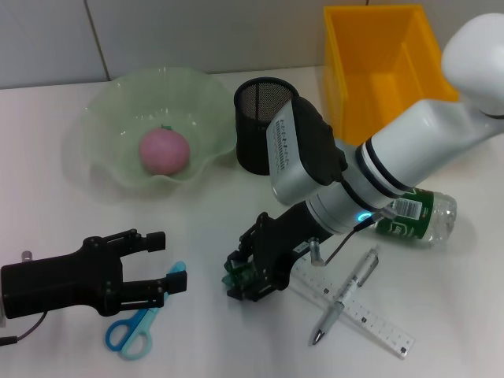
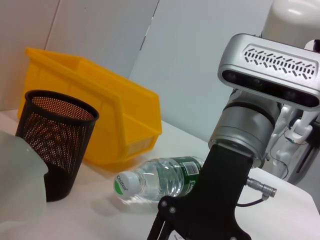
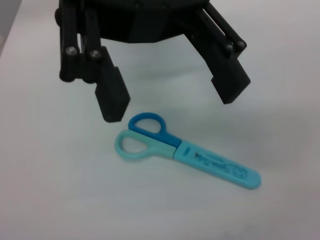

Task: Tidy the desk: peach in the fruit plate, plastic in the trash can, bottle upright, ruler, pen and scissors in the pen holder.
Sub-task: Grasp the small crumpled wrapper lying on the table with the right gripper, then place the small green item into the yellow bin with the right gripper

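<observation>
Left gripper (image 1: 172, 260) (image 3: 172, 102): my two fingers (image 3: 112, 97) are spread wide with nothing between them, sitting low over the table (image 1: 63, 236) at the lower left of the head view. Scissors (image 1: 142, 323) (image 3: 185, 152) lie flat just beside the fingertips; in the head view their blue loops are at the bottom edge and the sheathed tip points up toward my lower finger, though I cannot tell whether they touch. Right gripper (image 1: 240, 279): lower centre of the head view, nose down near the table; I cannot tell its grip. A green scrap (image 1: 231, 272) shows at its tip, possibly the plastic, but the view is too poor to be sure. Just right of it the ruler (image 1: 378, 327) lies flat, with the pen (image 1: 346, 295) lying across it. Bottle (image 1: 417, 216) (image 2: 160, 177): on its side at the right of the head view, partly hidden by my right forearm. Pen holder (image 1: 264, 126) (image 2: 55, 140): upright in the upper centre. Peach (image 1: 164, 151): resting in the fruit plate (image 1: 205, 94) at the upper left, just beside the holder. Trash can (image 1: 378, 55) (image 2: 115, 110): the yellow bin in the upper right, behind the bottle.
</observation>
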`<act>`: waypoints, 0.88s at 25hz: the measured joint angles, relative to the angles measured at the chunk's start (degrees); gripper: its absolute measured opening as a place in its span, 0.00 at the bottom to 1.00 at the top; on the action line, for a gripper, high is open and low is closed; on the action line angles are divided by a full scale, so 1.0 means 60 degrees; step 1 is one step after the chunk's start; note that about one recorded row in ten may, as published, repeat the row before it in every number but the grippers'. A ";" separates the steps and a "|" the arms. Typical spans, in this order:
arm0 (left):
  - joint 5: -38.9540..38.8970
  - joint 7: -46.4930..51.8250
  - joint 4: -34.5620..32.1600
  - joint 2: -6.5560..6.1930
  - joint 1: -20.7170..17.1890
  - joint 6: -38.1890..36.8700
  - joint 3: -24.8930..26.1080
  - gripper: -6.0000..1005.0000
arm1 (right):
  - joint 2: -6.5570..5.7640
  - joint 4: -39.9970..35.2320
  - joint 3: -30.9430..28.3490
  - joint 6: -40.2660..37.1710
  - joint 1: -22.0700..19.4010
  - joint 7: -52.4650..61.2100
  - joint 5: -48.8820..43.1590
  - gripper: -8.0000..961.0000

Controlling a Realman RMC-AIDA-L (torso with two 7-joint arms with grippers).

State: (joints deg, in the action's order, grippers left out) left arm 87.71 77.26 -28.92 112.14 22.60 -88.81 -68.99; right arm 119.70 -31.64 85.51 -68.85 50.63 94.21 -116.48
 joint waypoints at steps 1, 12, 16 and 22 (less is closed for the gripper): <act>0.0000 0.0000 0.0000 0.0002 0.0005 0.0003 0.0000 0.87 | -0.0002 -0.0006 0.0000 0.0018 -0.0006 0.0003 -0.0003 0.79; -0.0003 0.0015 -0.0006 -0.0004 0.0023 0.0011 0.0026 0.87 | -0.0062 -0.0299 -0.0756 -0.0065 -0.0305 0.0051 0.0034 0.27; -0.0003 0.0015 -0.0006 -0.0007 0.0057 0.0008 0.0057 0.87 | -0.0065 -0.0587 -0.1571 -0.0346 -0.0563 0.0052 0.0046 0.12; -0.0002 0.0015 -0.0045 0.0001 0.0137 0.0007 0.0059 0.87 | -0.0120 -0.1083 -0.2700 -0.0842 -0.1098 -0.0053 0.0797 0.06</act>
State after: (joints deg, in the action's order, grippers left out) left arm 87.70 77.35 -29.19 112.14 23.42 -88.77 -68.64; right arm 118.99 -38.14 69.31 -73.90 44.05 93.89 -111.70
